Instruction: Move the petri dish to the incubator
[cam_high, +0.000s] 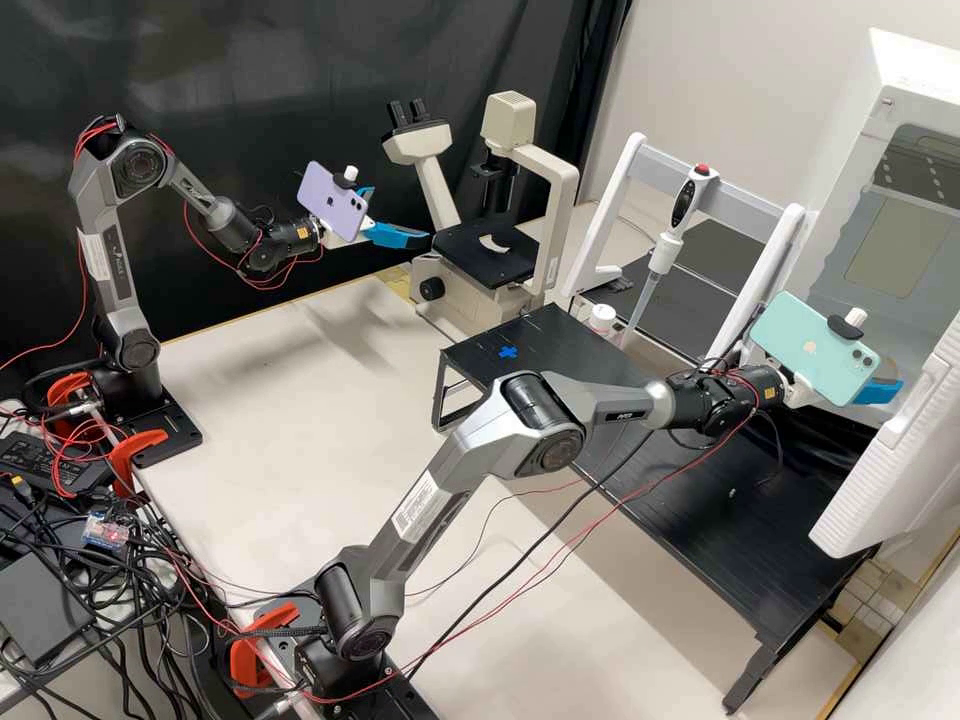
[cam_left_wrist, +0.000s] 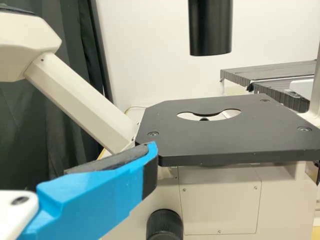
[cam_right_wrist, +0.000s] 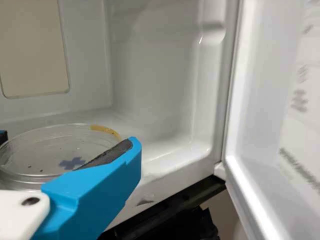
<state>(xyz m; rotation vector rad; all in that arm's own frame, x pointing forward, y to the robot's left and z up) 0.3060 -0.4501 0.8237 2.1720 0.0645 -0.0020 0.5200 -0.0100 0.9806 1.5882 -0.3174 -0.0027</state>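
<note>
The right gripper (cam_high: 888, 388) holds the petri dish (cam_right_wrist: 40, 150) by opposite sides of its rim, the fingers (cam_right_wrist: 97, 197) apart by the breadth of the dish. One dark pad lies along the wall of the dish; the tip of the other stands across from it. The dish is round and clear, without a long axis; it lies nearly level, its broad face upward, with an amber mark on the rim and a blue cross seen at or through its base. It is at the open front of the incubator (cam_high: 895, 115), over the white floor inside; whether it touches that floor cannot be told.

The right arm (cam_high: 470, 460) rises from the near side of the pale desk (cam_high: 280, 370), bends at a raised elbow, and carries its forearm almost level towards the right, above a black stand (cam_high: 700, 500). The incubator door (cam_high: 890, 470) stands open on the near side of the gripper.

The left gripper (cam_high: 400, 214) is empty, its fingers (cam_left_wrist: 95, 200) parted, near the black stage (cam_left_wrist: 225, 135) of the microscope (cam_high: 560, 180). The left arm (cam_high: 110, 240) stands tall at the far left, elbow high, its forearm sloping down to the right. A pipette (cam_high: 662, 250) hangs upright between the microscope and the incubator, beyond the black stand.
</note>
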